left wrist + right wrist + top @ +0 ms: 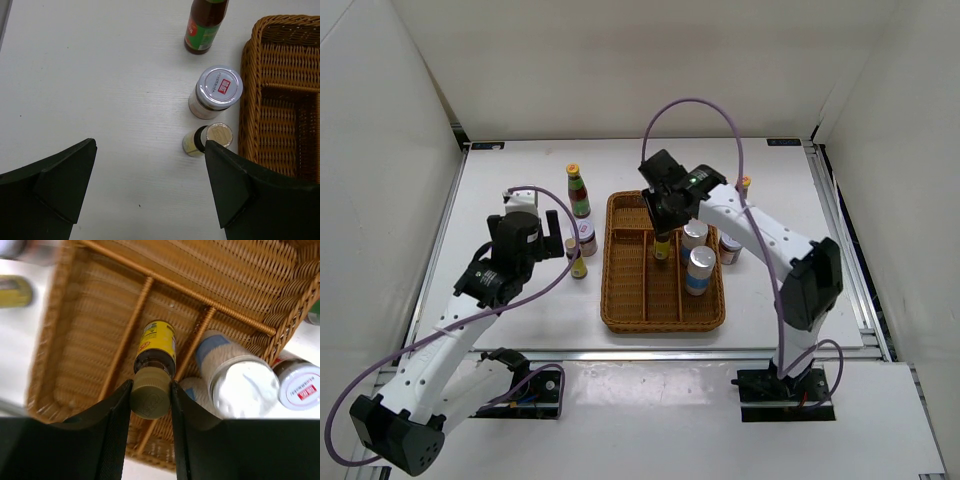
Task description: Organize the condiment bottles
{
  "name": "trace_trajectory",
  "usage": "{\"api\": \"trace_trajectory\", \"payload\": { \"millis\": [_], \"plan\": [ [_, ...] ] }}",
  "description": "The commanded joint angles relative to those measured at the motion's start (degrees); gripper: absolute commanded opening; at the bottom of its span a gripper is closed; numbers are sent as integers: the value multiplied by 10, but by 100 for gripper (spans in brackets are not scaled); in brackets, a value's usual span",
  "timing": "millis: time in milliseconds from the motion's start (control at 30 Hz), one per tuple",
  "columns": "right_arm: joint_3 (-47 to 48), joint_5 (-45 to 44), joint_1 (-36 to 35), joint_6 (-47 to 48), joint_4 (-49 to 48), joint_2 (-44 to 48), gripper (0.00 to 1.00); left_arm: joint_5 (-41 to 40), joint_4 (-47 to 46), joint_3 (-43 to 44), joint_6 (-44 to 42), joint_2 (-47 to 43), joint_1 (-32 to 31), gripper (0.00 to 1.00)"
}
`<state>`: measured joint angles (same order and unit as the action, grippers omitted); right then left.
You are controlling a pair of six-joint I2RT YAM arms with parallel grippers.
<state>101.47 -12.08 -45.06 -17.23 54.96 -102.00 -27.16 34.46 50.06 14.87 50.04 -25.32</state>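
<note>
Crowding the right pincer's [150, 399] mini bottle [156, 344]: tray dividers [196, 340], blue-white cylinders [243, 385].

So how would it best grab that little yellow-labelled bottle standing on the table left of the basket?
Probably by its tan cap, from straight above. The mini bottle stands upright, with the jar just behind it and the wicker tray close beside it, so those sides look crowded; the top is free. The open left gripper hovers nearby.

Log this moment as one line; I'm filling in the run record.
right gripper: shut on yellow-labelled mini bottle | place: middle compartment of wicker tray | left gripper: open, above table
</note>
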Motion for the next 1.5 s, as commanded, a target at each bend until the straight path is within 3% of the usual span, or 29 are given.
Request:
{"api": "trace_trajectory", "payload": {
  "millis": [0, 167, 233, 367, 400, 500, 933, 1133, 1467],
  "plan": [
    [-11, -36, 2, 12, -55, -14, 0, 12, -19, -1, -2, -6, 2, 100],
    [-46, -16, 13, 6, -102, -50, 0, 24, -25, -7, -7, -6, 2, 100],
    [-53, -5, 18, 6, -102, -59, 7, 24, -25, -7, -7, -1, 2, 100],
    [-53, -5, 18, 1, -102, -65, 39, 46, -30, -7, -12, -1, 2, 100],
    [-53, -5, 18, -5, -102, -52, 59, 64, -30, -7, -13, -1, 2, 100],
    [-58, -24, 18, -11, -102, -23, 74, 99, -44, -7, -18, 4, -5, 100],
    [-64, -46, 18, -11, -88, 43, 77, 134, -44, -7, -23, 21, -5, 100],
    [-45, -46, 18, -11, -83, 97, 79, 208, -44, 24, -12, 85, -5, 100],
    [-61, -46, 18, -6, -77, 164, 79, 175, -32, 48, 30, 195, -5, 100]
  ]
}}
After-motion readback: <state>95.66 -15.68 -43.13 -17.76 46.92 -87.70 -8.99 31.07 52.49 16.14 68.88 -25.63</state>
